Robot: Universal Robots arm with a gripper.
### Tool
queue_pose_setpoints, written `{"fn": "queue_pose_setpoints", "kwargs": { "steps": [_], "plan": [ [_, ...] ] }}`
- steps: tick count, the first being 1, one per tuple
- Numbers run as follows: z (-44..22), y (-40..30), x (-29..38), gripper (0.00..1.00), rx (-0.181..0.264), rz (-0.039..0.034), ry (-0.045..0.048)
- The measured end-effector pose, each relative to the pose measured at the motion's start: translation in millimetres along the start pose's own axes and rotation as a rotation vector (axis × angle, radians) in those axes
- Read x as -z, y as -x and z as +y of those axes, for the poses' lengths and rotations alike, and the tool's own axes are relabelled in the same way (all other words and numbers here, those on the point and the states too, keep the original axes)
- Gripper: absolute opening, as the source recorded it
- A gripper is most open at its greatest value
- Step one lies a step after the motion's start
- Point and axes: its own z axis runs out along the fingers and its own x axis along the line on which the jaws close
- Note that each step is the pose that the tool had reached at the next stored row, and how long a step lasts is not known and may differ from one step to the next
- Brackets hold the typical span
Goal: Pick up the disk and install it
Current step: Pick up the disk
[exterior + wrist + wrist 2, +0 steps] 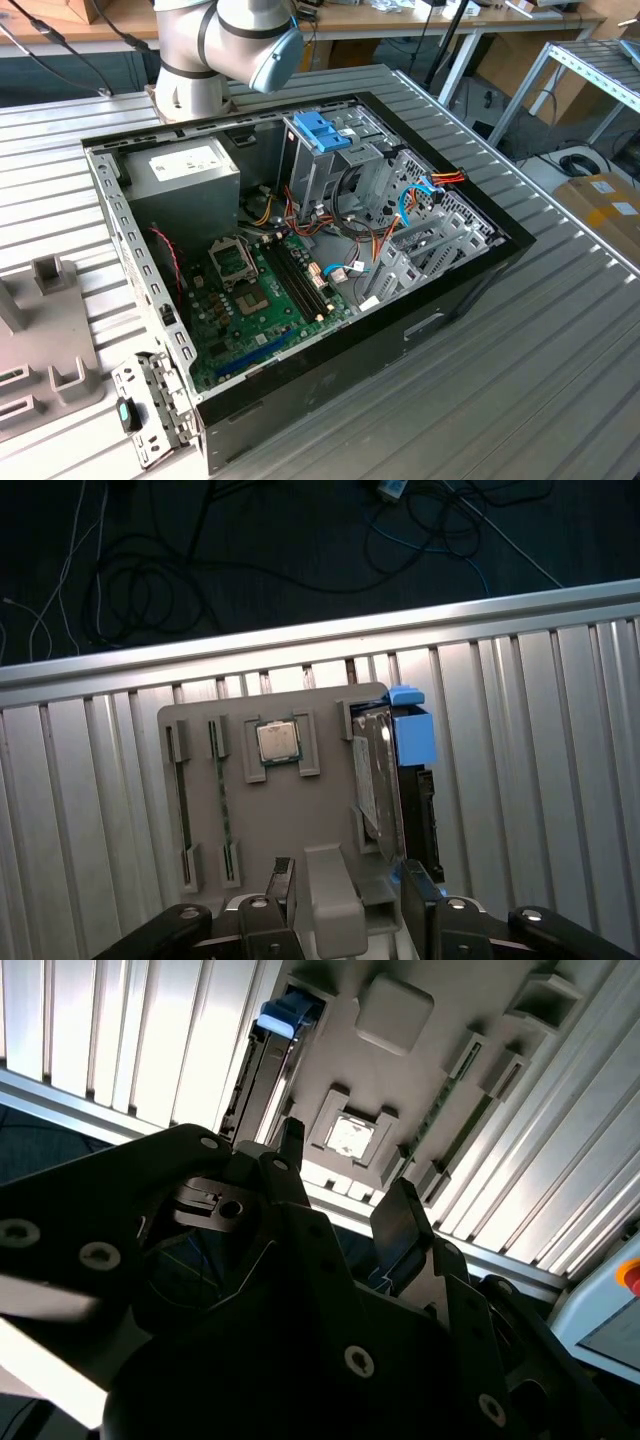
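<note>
My gripper [349,872] hangs half open with nothing between its two black fingers [290,1145], poised over the near edge of a grey holder tray [300,810]. The disk [375,780] stands on its edge in a slot along one side edge of that tray, silver face towards the tray's middle and its blue frame reaching the far corner. In the second wrist view the same disk [285,1012] shows beyond the fingertips. Just beside it, near the tray's far edge, a processor chip [278,742] lies flat in a square pocket. Past the chip, two slim memory modules [182,800] stand in slots by the opposite side edge. The tray rests on a slatted metal tabletop [520,780]. In the exterior view, an opened computer case [470,290] lies mid-table, a blue latch [322,131] atop its drive cage, and the arm's base [190,90] stands at the far edge.
</note>
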Motion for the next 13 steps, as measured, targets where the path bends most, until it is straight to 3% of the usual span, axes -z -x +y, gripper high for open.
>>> {"fn": "queue_pose_setpoints", "kwargs": {
  "steps": [13],
  "plan": [
    [4.4, -0.7, -0.6, 0.54, 0.000, -0.0001, -0.0001]
  ]
}}
